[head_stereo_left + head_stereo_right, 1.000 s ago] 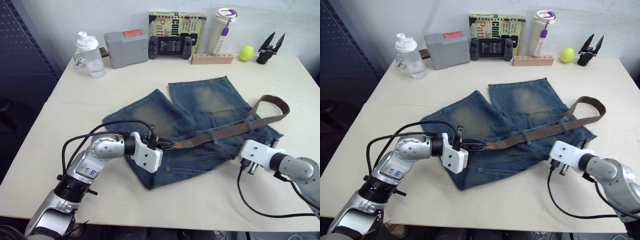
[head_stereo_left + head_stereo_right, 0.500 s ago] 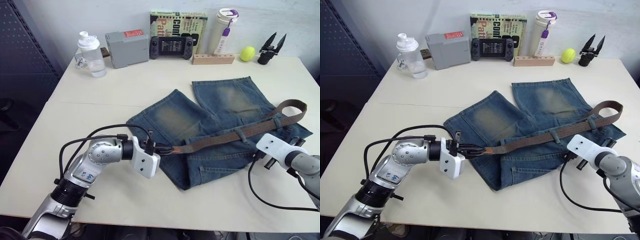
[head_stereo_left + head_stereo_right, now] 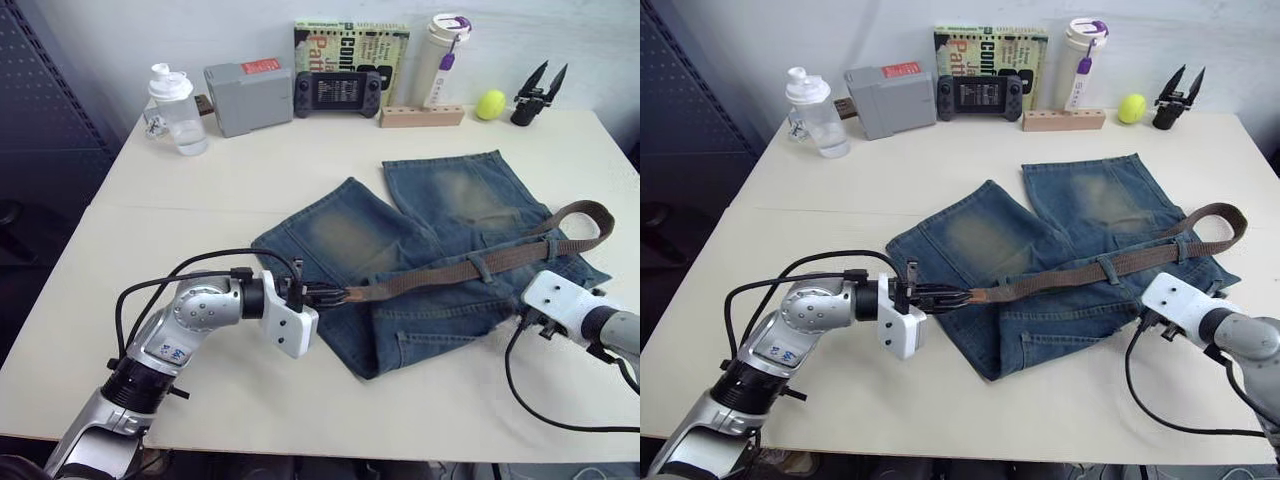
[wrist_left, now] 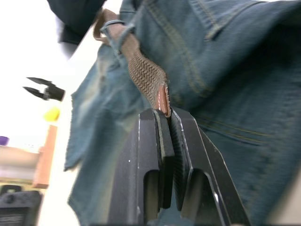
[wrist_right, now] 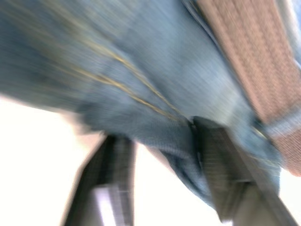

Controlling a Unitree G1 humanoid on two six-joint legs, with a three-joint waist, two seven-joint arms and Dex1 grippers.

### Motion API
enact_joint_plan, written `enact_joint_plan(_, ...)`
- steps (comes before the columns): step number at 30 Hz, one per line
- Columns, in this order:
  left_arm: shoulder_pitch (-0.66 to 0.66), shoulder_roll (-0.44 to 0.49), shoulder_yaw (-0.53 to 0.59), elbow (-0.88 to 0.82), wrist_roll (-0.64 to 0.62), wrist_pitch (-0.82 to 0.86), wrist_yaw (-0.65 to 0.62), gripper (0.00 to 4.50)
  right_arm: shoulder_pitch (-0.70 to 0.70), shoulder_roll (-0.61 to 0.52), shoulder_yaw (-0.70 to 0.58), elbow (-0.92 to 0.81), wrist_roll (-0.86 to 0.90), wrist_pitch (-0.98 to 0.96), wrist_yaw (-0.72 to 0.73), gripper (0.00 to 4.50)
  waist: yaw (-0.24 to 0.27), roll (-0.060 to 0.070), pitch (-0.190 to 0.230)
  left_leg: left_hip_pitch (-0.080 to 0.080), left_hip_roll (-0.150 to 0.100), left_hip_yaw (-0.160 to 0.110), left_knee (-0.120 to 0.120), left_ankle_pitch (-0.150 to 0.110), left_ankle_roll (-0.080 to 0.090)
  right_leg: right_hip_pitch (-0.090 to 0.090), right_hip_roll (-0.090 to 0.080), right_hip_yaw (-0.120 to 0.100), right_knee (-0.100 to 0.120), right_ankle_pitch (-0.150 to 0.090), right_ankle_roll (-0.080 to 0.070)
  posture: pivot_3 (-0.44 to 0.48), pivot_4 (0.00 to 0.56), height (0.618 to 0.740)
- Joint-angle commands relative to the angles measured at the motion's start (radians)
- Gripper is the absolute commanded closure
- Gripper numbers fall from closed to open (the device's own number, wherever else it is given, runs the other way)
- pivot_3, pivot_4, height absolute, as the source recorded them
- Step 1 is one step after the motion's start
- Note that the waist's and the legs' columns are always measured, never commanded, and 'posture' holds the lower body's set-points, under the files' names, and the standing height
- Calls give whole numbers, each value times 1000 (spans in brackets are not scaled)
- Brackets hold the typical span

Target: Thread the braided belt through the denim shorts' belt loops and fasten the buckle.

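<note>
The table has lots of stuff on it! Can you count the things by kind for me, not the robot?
Clothes: 2, the denim shorts and the braided belt.
Drink bottles: 2, the clear shaker bottle and the white tumbler.
Gadgets: 2, the grey box and the handheld game console.
Book: 1.
Wooden block: 1.
Tennis ball: 1.
Black snips: 1.
Total: 10.

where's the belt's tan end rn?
Head views: the belt's tan end is clamped in the left pincer, over the shorts' waist on the robot's left side; the belt runs right along the waistband.
</note>
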Motion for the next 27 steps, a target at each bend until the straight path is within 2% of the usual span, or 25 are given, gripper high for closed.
enact_joint_plan(1,-8,-6,36,30,15,-83,61,4500,-15,-33,-160,-170,256,186,156,282,-4,3,1,0,0,0,0,0,0,0,0,0,0,0,0,0,150,726)
enact_joint_plan(2,-6,-6,37,39,18,-97,69,4500,-31,-31,-191,-220,357,275,183,121,-5,3,1,0,0,0,0,0,0,0,0,0,0,0,0,0,150,726)
enact_joint_plan(4,-3,-3,37,53,28,-120,81,4500,-58,-24,-236,-288,516,420,204,121,-8,4,2,1,2,-2,-1,0,0,0,0,0,0,0,0,0,150,726)
enact_joint_plan(6,2,-3,38,68,42,-153,102,4500,-85,-24,-276,-353,764,618,200,121,-7,3,2,0,2,-3,-1,0,0,0,0,0,0,0,0,0,150,726)
enact_joint_plan(8,7,-9,48,76,63,-181,135,4500,-138,33,-245,-362,1013,808,67,121,-2,3,2,1,4,-5,0,0,0,0,-1,0,0,0,0,0,150,726)
enact_joint_plan(10,10,-18,58,79,82,-198,168,4500,-165,128,-176,-335,1192,866,-110,121,-1,2,2,0,4,-6,0,0,0,0,-1,0,0,0,0,0,150,726)
enact_joint_plan(12,12,-21,60,78,109,-211,189,4500,-150,185,-108,-288,1417,811,-291,121,1,1,2,0,4,-7,1,0,0,0,-2,0,0,0,0,0,150,726)
enact_joint_plan(16,19,-31,60,72,131,-223,210,4500,-161,345,9,-208,1661,684,-633,121,1,-1,2,0,4,-8,1,0,1,0,-2,0,0,0,0,0,150,726)
enact_joint_plan(19,18,-40,49,68,145,-222,220,4500,-179,425,92,-204,1765,609,-822,121,-6,1,3,0,0,-5,0,0,1,-1,-2,0,1,0,0,0,150,726)
enact_joint_plan(22,19,-45,41,66,155,-224,227,4500,-213,565,132,-198,1907,421,-1107,121,-7,3,3,0,1,-2,0,0,0,-2,-1,1,1,0,0,0,150,726)
enact_joint_plan(27,19,-38,35,65,153,-221,221,4500,-248,712,105,-211,1918,275,-1268,121,-6,3,3,-2,0,0,0,0,0,-5,-1,1,2,0,0,0,150,726)
